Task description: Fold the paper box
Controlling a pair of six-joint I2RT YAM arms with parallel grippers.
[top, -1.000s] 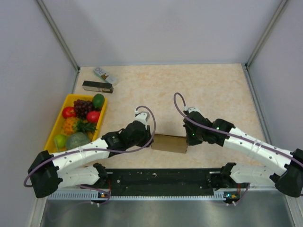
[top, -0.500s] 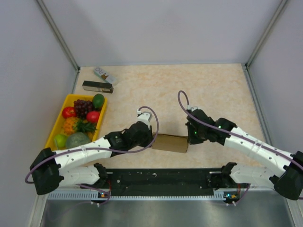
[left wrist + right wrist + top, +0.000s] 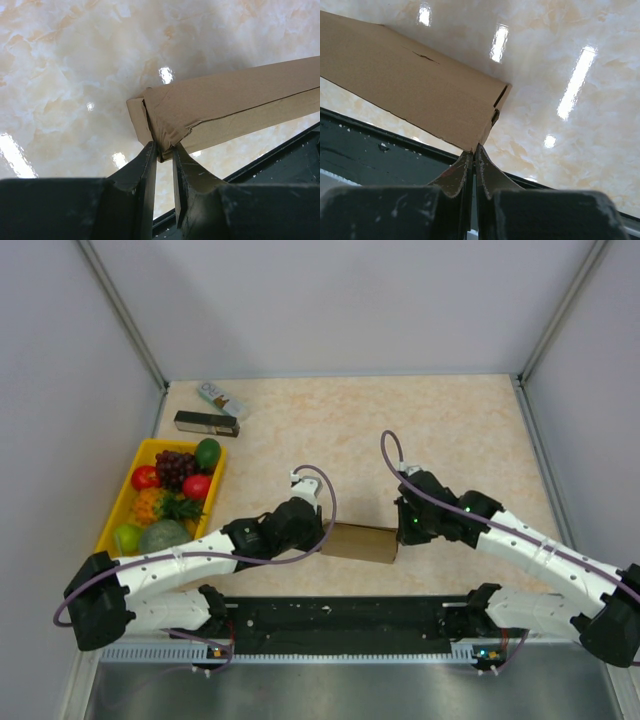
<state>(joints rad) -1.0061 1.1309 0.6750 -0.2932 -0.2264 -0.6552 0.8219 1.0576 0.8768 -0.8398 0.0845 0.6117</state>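
Observation:
The paper box is a brown carton folded into a long rectangular tube, lying near the table's front edge between my two arms. My left gripper is shut on the crumpled flap at the box's left end; in the left wrist view the fingertips pinch that flap of the box. My right gripper is shut on the bottom corner of the box's right end; in the right wrist view the fingertips meet on the corner of the box.
A yellow tray of toy fruit stands at the left. A slim black box and a small white printed packet lie at the back left. The black base rail runs along the near edge, just below the box.
Both arms have shifted slightly right with the box ends in their grip. The box itself has barely moved.

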